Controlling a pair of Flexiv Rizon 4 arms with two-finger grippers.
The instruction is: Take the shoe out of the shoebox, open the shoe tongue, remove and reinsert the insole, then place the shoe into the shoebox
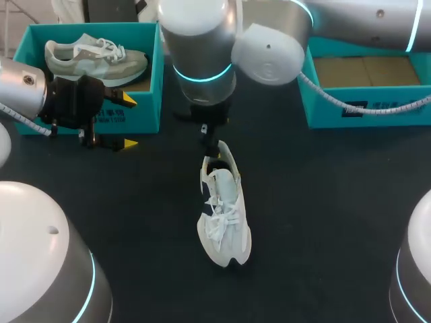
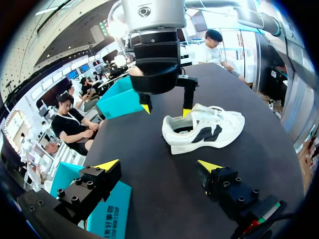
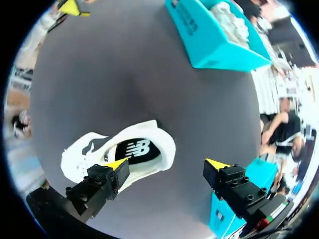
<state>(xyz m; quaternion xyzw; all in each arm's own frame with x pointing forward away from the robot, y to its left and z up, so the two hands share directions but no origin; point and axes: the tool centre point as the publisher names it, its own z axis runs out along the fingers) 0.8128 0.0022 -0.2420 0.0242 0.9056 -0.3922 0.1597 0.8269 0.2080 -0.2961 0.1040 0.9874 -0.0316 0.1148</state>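
The white shoe [image 1: 223, 219] stands on its sole on the black table [image 1: 337, 222], already out of the box. Its long axis runs from the heel, which is the end far from the robot, to the toe, which points toward the robot.

The right gripper [image 3: 167, 164] hangs directly above the heel end, with its fingers spread and holding nothing. One yellow tip is over the edge of the shoe's opening, where the dark insole [image 3: 137, 149] shows. The other tip is past the heel, so the finger line goes roughly along the shoe.

The left gripper [image 1: 128, 122] is well apart from the shoe, to its left, and is also released and empty. I judge that the right arm is the nearer one for the tongue and insole. The empty shoebox [image 1: 323, 111] lies beyond the heel, to the right.
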